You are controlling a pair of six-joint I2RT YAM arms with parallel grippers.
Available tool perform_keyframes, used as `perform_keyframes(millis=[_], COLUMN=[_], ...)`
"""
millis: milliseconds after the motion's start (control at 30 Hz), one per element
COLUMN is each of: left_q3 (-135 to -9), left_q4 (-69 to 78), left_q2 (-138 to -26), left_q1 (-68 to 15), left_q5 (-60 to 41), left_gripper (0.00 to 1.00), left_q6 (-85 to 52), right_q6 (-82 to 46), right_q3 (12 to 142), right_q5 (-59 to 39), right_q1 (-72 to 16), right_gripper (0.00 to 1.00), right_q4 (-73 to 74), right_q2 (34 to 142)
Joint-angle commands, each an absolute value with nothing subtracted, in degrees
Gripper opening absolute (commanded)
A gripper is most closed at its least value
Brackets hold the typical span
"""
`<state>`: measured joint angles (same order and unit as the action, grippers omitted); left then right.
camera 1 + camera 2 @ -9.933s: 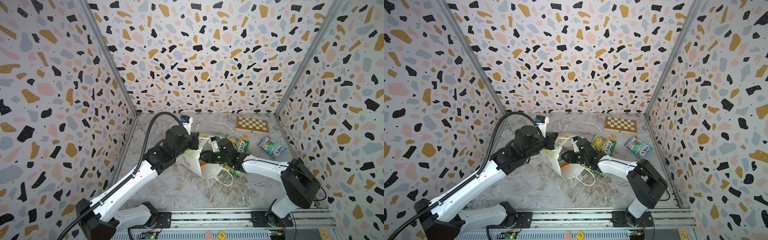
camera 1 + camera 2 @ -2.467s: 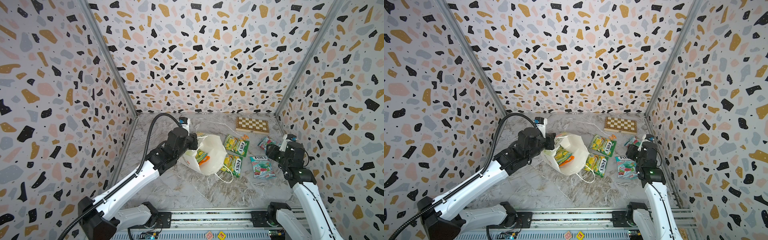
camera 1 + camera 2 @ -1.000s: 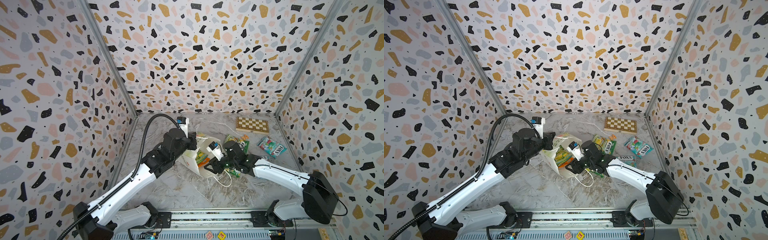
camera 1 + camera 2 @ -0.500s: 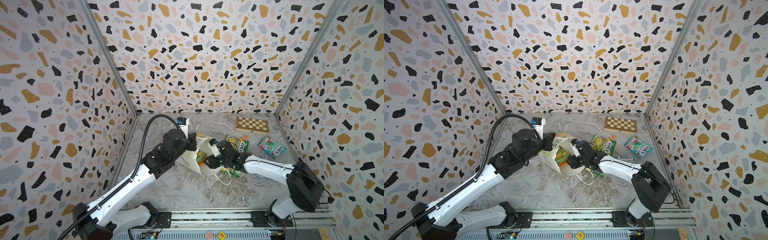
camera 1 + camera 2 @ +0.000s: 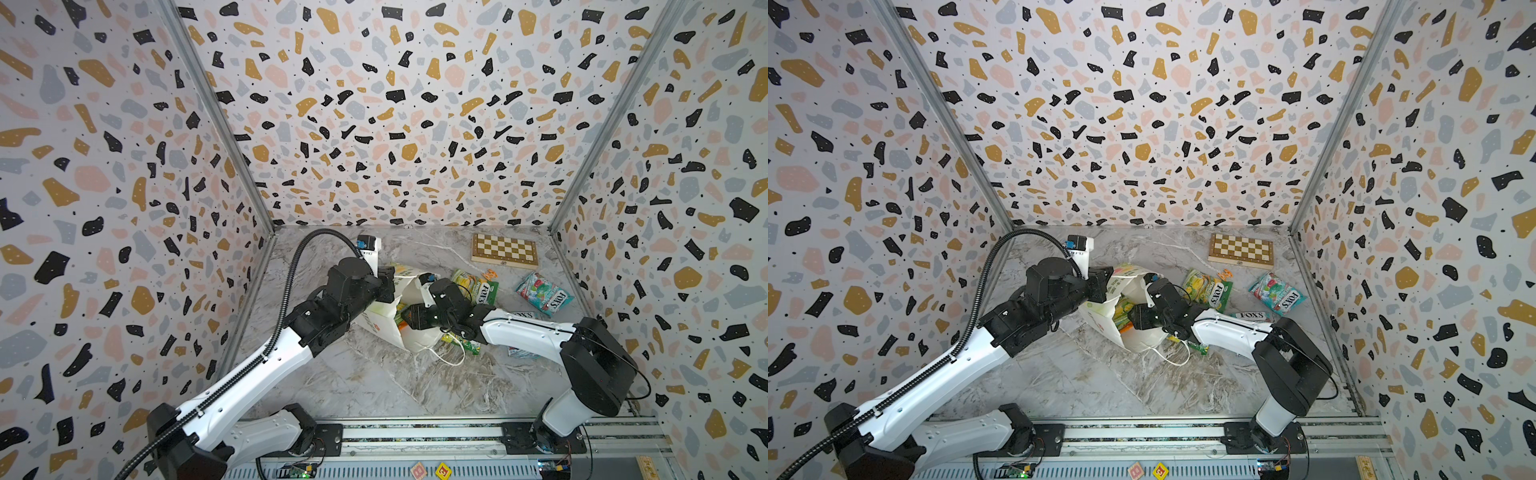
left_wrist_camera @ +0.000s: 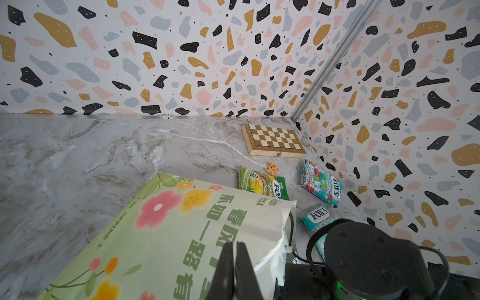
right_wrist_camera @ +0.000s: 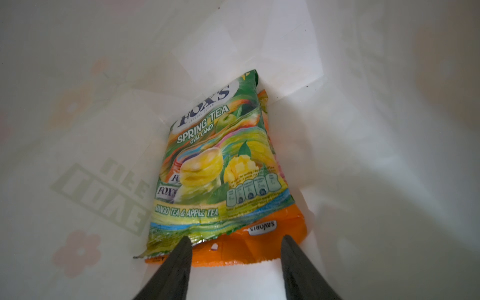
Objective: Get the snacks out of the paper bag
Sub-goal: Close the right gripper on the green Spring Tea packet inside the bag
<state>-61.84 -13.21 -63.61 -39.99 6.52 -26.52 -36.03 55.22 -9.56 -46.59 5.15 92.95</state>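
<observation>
While the left gripper point(image 6: 235, 246) is pinched tight on the rim of the paper bag point(image 6: 168, 233), keeping it tilted with the mouth facing the right arm, the right gripper point(image 7: 235, 240) is poked inside the bag. Its jaws are roughly half apart with nothing between them. In the right wrist view the fingertips sit right at the near edge of two snacks lying in the bag: a green-yellow packet point(image 7: 215, 161) stacked on an orange packet point(image 7: 272, 233). Can't tell whether they actually touch.

Out on the tabletop point(image 5: 374, 382), both top views show another green-yellow pack point(image 5: 478, 286) just right of the bag. A teal-and-red pack point(image 5: 544, 295) lies farther right, near the wall. A second teal pack point(image 6: 315, 218) is partly hidden under the right arm, and a green one point(image 5: 1196, 347) peeks out from under the bag and arm. There's a chessboard point(image 5: 505, 249) at the back, and a small orange trinket point(image 6: 272, 168) next to the green-yellow pack.
</observation>
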Motion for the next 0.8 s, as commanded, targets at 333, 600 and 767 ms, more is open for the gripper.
perform_keyframes(millis=[333,600,767], left_q3=[-63.3,-63.5,-63.6], left_q4=[-10.3,-10.1,-10.0], left_q2=[-64.9,-65.2,-65.3], left_q1=[-40.2,-40.2,-40.2], left_q5=[4.9,4.6,4.7], left_gripper=[0.00,0.00,0.00], left_q6=[-25.1,-24.9,-24.8], right_q6=[-43.4,-44.6,-44.9], right_q3=[60.8,62.3,62.2], right_q5=[-4.0,-3.0,-2.4], right_q1=[-46.9,-47.3,-47.4], right_gripper=[0.56,0.56,0.58], right_q4=[4.0,2.2,2.0], right_q2=[96.9,98.4,98.5])
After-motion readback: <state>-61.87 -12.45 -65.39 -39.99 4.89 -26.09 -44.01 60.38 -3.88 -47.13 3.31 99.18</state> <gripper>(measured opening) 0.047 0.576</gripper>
